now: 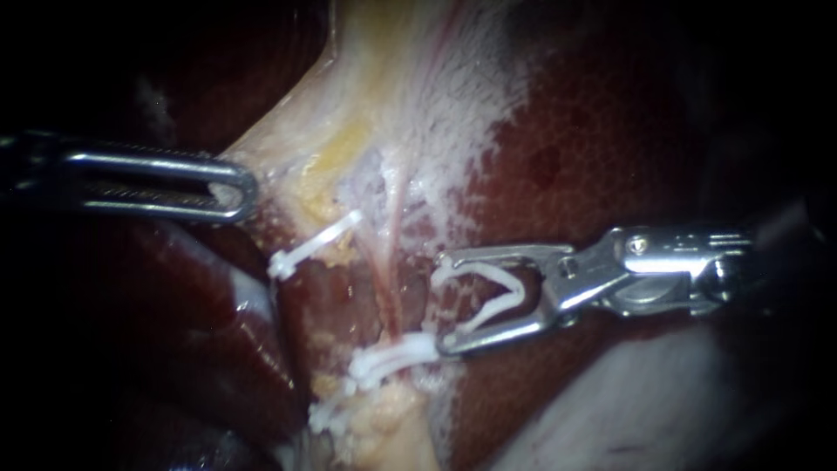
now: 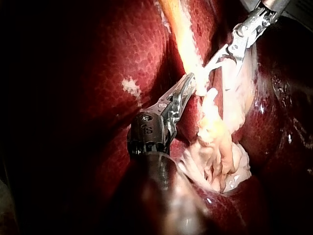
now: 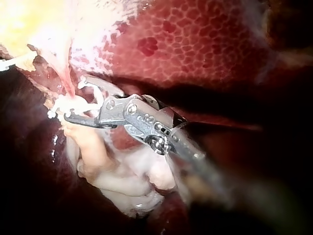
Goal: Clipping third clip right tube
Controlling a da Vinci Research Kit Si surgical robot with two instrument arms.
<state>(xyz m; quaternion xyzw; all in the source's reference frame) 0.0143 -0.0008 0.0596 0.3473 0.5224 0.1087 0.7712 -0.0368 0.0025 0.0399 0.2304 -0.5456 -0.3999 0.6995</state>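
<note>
Endoscope view puts my right instrument (image 1: 440,303) coming in from 3 o'clock. Its claw is spread wide yet grasping an open clip (image 1: 488,301): one white leg lies along each half of the claw, and the bend sits deep at the hinge. The right tube (image 1: 390,283), a thin pink strand, runs from 12 o'clock down to 6 o'clock just off the claw's tips on the 9 o'clock side. It is not between them. A fastened clip (image 1: 394,356) crosses this tube just beside the tip of the claw's lower half. Another shut clip (image 1: 331,417) sits toward 7 o'clock of that one. A third white clip (image 1: 312,246) lies at 9 o'clock of the tube, well apart from my right claw.

My left instrument (image 1: 235,190) enters from 9 o'clock, its claw clenched on the edge of the pale tissue (image 1: 366,105) that fans up toward 12 o'clock. Dark red liver (image 1: 593,157) fills the field above my right instrument.

From the right wrist camera, the pink strand runs just ahead of the spread claw's tips.
</note>
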